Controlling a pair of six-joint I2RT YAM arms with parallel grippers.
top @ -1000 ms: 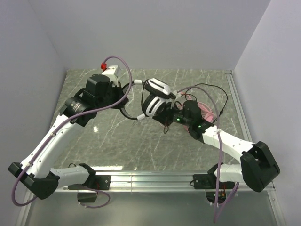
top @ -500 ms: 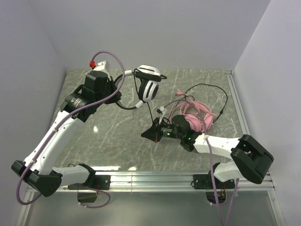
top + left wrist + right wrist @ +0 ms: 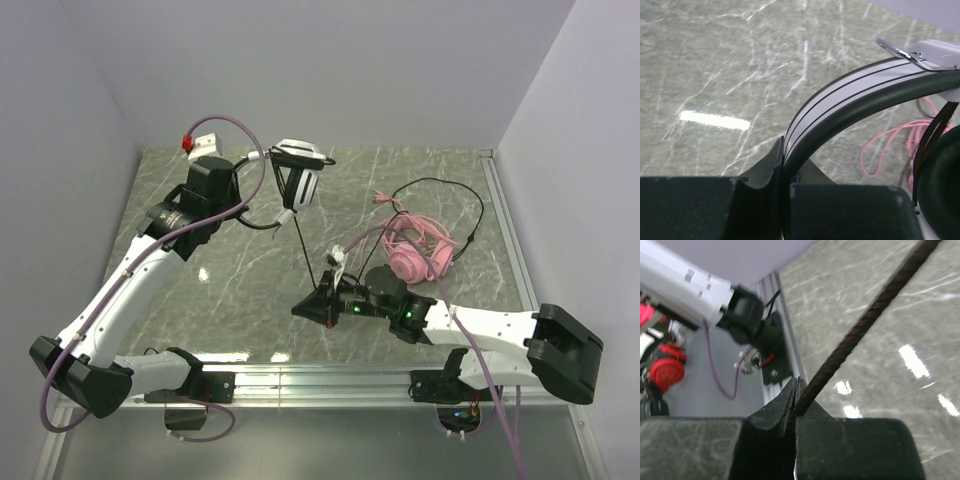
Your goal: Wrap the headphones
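My left gripper (image 3: 264,163) is shut on the headband (image 3: 850,95) of the black-and-white headphones (image 3: 298,172), holding them in the air over the table's back left. One black ear cup (image 3: 940,190) hangs at the right edge of the left wrist view. Their black cable (image 3: 308,250) runs taut down to my right gripper (image 3: 305,308), which is shut on it low over the front middle. The braided cable (image 3: 865,320) leaves the closed fingertips (image 3: 797,385) up to the right. The pink headphones (image 3: 415,255) lie on the table at the right with their pink cable (image 3: 890,145).
A loop of black cable (image 3: 470,205) lies behind the pink headset near the right rail (image 3: 500,220). The marble table top (image 3: 230,290) ends at a metal rail (image 3: 320,380) in front. The left arm's base (image 3: 742,315) shows in the right wrist view.
The left gripper carried the black-and-white headset up and back to the left. The right gripper drew the black cable forward and left, away from the pink headset, stretching it taut.
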